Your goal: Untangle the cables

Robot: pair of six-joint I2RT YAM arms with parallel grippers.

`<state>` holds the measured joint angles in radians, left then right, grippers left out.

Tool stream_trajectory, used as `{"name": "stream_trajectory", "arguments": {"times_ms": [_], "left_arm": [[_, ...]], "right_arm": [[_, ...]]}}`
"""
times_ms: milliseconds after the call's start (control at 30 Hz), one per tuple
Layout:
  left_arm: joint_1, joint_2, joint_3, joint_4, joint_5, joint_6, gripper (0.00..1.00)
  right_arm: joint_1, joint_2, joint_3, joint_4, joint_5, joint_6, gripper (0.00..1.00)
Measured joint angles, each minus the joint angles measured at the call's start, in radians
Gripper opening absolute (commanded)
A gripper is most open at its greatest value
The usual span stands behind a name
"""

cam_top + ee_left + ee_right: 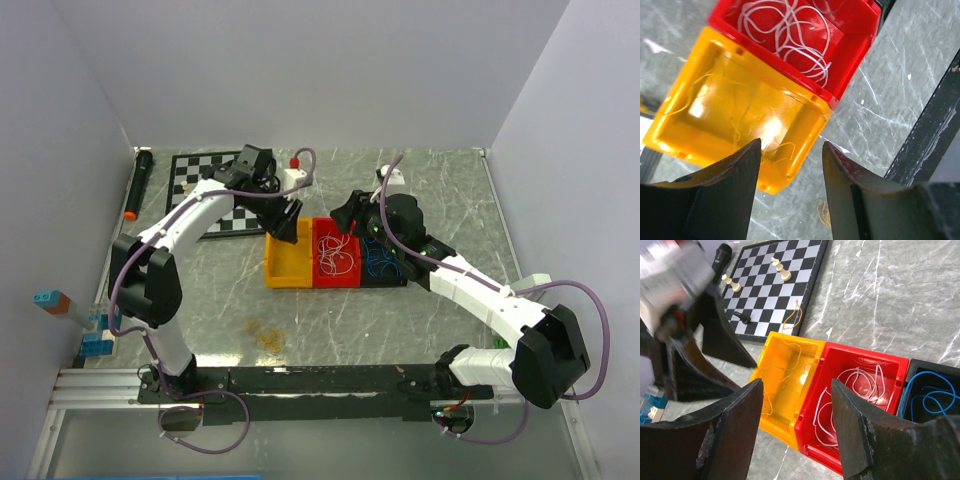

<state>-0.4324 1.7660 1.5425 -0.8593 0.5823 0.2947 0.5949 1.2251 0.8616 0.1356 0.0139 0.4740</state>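
Observation:
Three bins stand in a row: yellow (272,268), red (322,280), black (400,280). White cables (338,255) lie coiled in the red bin (850,60) and show in both wrist views (790,35) (860,382). Blue cables (935,395) lie in the black bin (912,370). Thin yellow-tan wires (790,367) lie in the yellow bin (777,420), one trailing over its far rim. A small yellow-tan tangle (268,335) lies on the table in front of the bins, also in the left wrist view (822,212). My left gripper (791,142) is open and empty above the yellow bin. My right gripper (797,382) is open and empty above the bins.
A chessboard (205,185) with a few pieces lies at the back left, touching the yellow bin's far side (775,280). A black marker (138,185) lies beside it. Coloured blocks (60,305) sit at the left edge.

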Motion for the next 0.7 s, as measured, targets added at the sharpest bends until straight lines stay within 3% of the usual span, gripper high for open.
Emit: {"name": "stream_trajectory", "arguments": {"times_ms": [33,133,400,700], "left_arm": [[0.008,0.000,0.010,-0.006,0.001,-0.005,0.73],[0.063,0.000,0.069,-0.015,0.014,-0.034,0.93],[0.274,0.049,0.151,0.087,0.053,-0.119,0.91],[0.187,0.266,0.214,0.068,0.105,-0.126,0.73]], "right_arm": [[0.000,0.000,0.000,0.000,0.000,0.000,0.64],[0.000,0.000,0.000,-0.003,0.000,0.000,0.64],[0.000,0.000,0.000,-0.002,0.000,0.000,0.64],[0.000,0.002,0.000,0.001,0.002,-0.005,0.64]]}}
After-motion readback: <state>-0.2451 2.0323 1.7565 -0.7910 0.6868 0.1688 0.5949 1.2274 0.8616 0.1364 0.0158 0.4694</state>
